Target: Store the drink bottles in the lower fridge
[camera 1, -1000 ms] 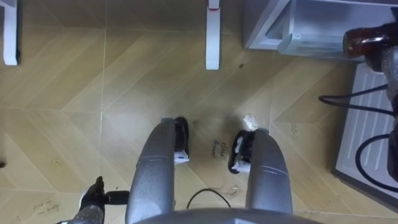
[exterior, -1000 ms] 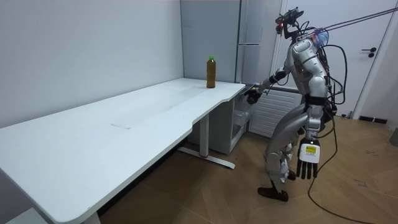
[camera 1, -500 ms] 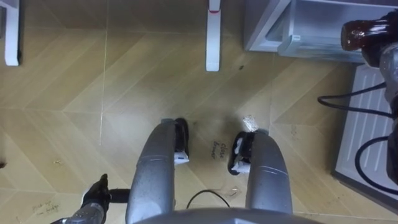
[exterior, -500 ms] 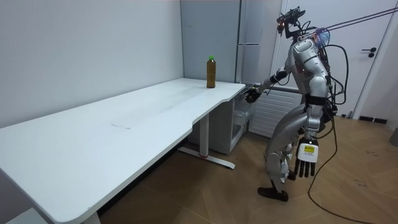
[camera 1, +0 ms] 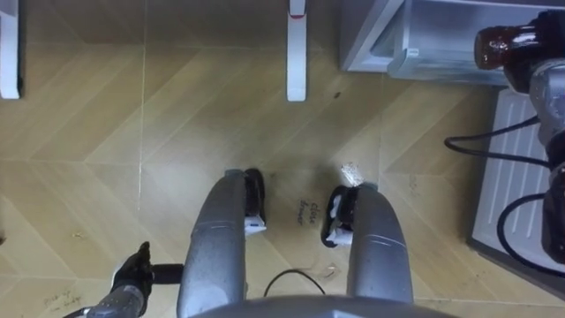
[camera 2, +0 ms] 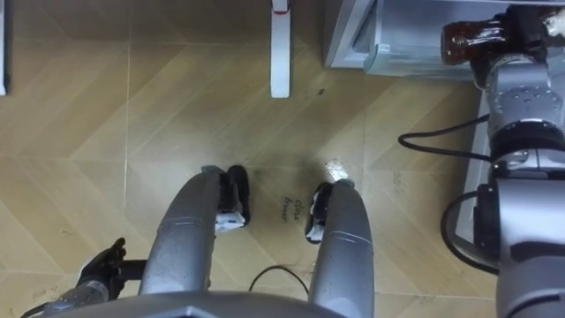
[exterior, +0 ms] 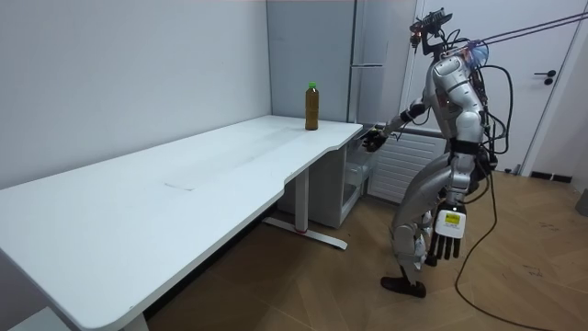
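My right hand is shut on a dark brown drink bottle and holds it out over the open lower fridge compartment; the same hand shows in the room view in front of the fridge. A second brown bottle with a green cap stands upright at the far end of the white table. My left hand hangs open beside my leg, at the lower left of the eye views.
I stand on the wooden floor facing the table's end and the fridge. The open white fridge door lies to my right. A white table leg stands ahead, with another table leg at the far left.
My right hand has carried the dark bottle a little further left, toward the fridge opening. My left hand has swung slightly closer to my leg. The eye view has shifted a bit.
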Motion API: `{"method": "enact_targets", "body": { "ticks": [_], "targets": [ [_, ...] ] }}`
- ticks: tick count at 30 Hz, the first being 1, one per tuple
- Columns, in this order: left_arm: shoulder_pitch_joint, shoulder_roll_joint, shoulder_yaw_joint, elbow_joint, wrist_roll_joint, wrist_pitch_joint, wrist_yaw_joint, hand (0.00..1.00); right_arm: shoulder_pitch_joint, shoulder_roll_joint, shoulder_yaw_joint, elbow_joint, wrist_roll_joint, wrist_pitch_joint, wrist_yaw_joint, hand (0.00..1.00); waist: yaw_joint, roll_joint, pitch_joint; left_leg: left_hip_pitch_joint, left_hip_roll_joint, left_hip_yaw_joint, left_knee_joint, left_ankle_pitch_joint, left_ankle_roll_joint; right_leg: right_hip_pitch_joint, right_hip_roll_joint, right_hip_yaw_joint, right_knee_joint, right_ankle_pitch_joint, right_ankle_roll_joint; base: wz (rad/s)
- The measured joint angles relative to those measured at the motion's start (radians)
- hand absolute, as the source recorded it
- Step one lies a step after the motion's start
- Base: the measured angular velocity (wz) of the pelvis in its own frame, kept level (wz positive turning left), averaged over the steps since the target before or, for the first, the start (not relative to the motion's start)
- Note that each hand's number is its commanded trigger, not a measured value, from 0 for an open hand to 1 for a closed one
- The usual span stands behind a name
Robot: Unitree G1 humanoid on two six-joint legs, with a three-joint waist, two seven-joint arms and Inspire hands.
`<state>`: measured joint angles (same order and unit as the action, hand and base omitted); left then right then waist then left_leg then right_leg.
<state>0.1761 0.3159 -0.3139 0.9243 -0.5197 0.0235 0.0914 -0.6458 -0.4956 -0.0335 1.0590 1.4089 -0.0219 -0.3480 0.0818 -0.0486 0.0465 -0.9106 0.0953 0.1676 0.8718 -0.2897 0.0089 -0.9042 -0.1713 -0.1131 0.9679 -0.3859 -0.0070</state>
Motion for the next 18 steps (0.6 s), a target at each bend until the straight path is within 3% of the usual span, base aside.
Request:
{"method": "enact_targets", "body": {
  "ticks": [2,13,17,18],
  "targets": [
    [0.016,0.003,-0.002,0.001,0.000,-0.007,-0.005,0.00,0.019,0.000,0.043,0.006,-0.169,0.035,-0.017,0.00,0.004,0.000,0.0001,0.025,0.001,0.001,-0.022,0.003,-0.004,0.026,0.003,-0.005,-0.026,0.007,-0.002,-0.07],
    [0.024,0.012,-0.010,0.093,-0.023,-0.028,-0.013,0.00,0.025,-0.002,0.171,-0.021,-0.818,0.100,-0.222,0.00,0.004,-0.004,0.0023,0.034,-0.003,0.010,-0.038,0.004,-0.003,0.028,-0.001,-0.002,-0.034,0.009,0.001,0.00],
    [0.022,0.010,-0.028,0.127,-0.023,-0.026,-0.015,0.00,0.025,0.002,0.182,-0.065,-0.983,0.171,-0.301,0.00,0.002,-0.014,0.0079,0.033,-0.001,0.017,-0.037,0.004,-0.003,0.020,0.000,0.008,-0.030,0.010,0.001,-0.06],
    [0.023,0.010,-0.026,0.128,-0.023,-0.020,-0.015,0.00,0.025,0.001,0.191,-0.094,-1.026,0.209,-0.326,0.00,0.001,-0.019,0.0100,0.031,0.000,0.019,-0.038,0.004,-0.003,0.014,0.001,0.012,-0.029,0.010,0.000,-0.09]
  ]
}}
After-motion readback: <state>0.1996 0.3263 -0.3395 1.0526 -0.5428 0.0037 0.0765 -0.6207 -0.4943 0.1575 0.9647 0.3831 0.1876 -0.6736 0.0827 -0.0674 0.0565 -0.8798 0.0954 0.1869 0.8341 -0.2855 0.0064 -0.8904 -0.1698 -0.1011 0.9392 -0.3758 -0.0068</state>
